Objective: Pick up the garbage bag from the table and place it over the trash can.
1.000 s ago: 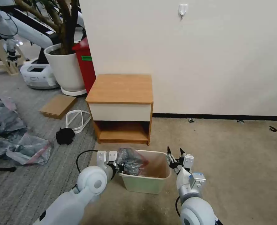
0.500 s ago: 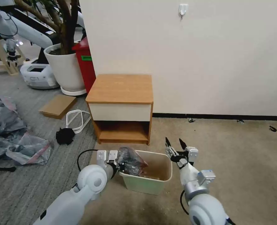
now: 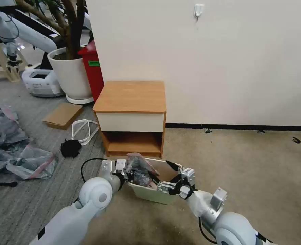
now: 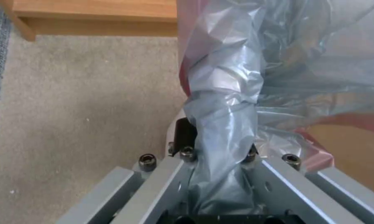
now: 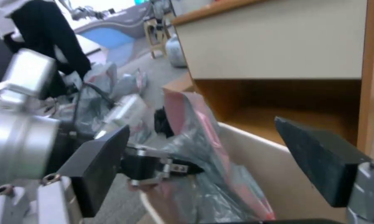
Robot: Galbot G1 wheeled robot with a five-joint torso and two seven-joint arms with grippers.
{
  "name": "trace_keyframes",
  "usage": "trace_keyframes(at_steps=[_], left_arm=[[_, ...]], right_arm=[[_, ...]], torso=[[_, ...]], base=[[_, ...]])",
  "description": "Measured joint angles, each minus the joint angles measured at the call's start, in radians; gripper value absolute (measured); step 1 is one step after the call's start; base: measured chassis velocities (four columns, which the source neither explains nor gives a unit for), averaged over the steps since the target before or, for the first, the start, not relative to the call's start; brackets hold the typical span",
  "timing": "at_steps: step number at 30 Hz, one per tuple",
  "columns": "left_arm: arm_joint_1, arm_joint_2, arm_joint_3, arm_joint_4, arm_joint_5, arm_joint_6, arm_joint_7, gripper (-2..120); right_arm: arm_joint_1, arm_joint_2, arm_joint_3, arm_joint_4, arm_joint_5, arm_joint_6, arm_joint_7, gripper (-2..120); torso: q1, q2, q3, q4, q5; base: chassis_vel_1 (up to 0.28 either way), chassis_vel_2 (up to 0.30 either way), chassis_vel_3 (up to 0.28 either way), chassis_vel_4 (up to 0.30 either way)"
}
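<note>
- Garbage bag [image 3: 141,170]: thin, crinkled, translucent grey plastic with a pink-red band along its rim. It is bunched into a crumpled mass at the left end of the trash can, partly inside and partly standing above the rolled rim. In the left wrist view the film [image 4: 228,102] is twisted into a rope-like gather.
- Left gripper [image 3: 125,174]: sits at the can's left rim, its metal fingers pinched tight on the gathered plastic, which runs between them toward the wrist.
- Right gripper [image 3: 166,175]: reaches in over the near right part of the can, angled toward the bag. Its two black, wedge-shaped pads [image 5: 319,161] are spread wide apart, with the bag's folds between and beyond them; contact with the plastic cannot be confirmed.
- Trash can [image 3: 154,194]: small rectangular bin, cream to pale green, smooth plastic with rounded corners, standing on beige carpet.
- Table [image 3: 131,97]: boxy wooden nightstand just behind the can, light-brown top, cream drawer front, open shelf below, against the white wall.
- Further left on the grey carpet: a flat cardboard piece [image 3: 63,115] and a heap of grey-pink plastic bags [image 3: 14,149].
</note>
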Motion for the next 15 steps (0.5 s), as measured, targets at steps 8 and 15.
trace_keyframes(at_steps=[8, 15], left_arm=[[0.013, 0.003, 0.000, -0.027, 0.009, -0.002, 0.002, 3], [0.020, 0.002, -0.001, -0.043, 0.009, -0.003, 0.002, 3]], right_arm=[[0.062, -0.009, -0.067, -0.056, 0.023, -0.027, 0.036, 71], [0.084, -0.014, -0.111, -0.085, 0.014, -0.037, 0.054, 68]], torso=[[0.000, 0.000, 0.000, 0.0000, 0.0000], [0.000, 0.000, 0.000, -0.0001, -0.0001]], base=[[0.000, 0.000, 0.000, 0.000], [0.000, 0.000, 0.000, 0.000]])
